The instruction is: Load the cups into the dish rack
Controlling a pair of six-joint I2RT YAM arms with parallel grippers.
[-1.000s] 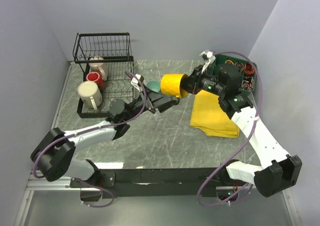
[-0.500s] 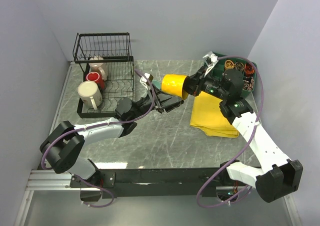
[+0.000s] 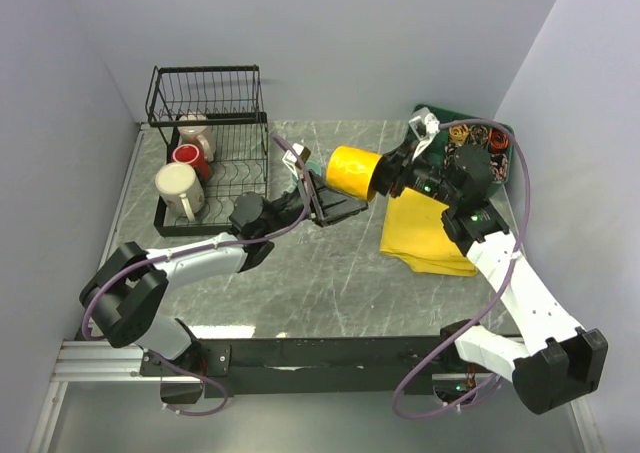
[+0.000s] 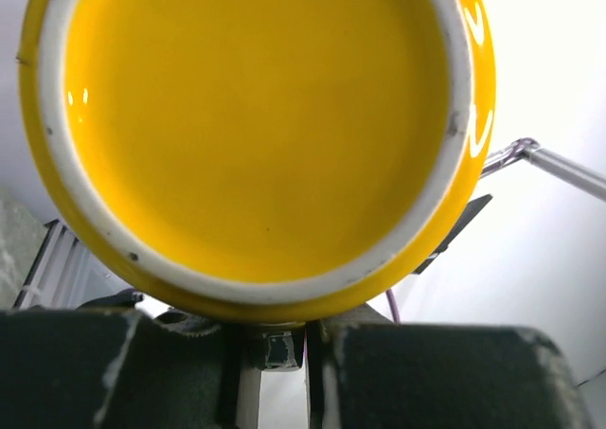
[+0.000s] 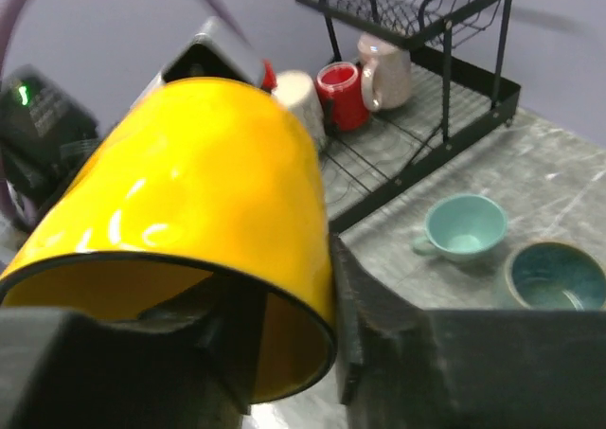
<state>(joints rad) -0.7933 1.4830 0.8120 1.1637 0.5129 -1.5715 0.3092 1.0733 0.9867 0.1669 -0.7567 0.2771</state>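
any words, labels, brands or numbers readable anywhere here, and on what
None: no word, label, brand or number reads in any view.
yellow mug: plain glaze on the side, rim and base that show.
Mugs in the dish rack: no print to be seen.
green tray: its contents are too small to tell.
Sole sign: a small green light on an arm, with no text.

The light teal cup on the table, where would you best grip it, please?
The light teal cup stands upright, mouth open, so probably pinch its rim from above, one finger inside, on the side away from the dark teal cup.
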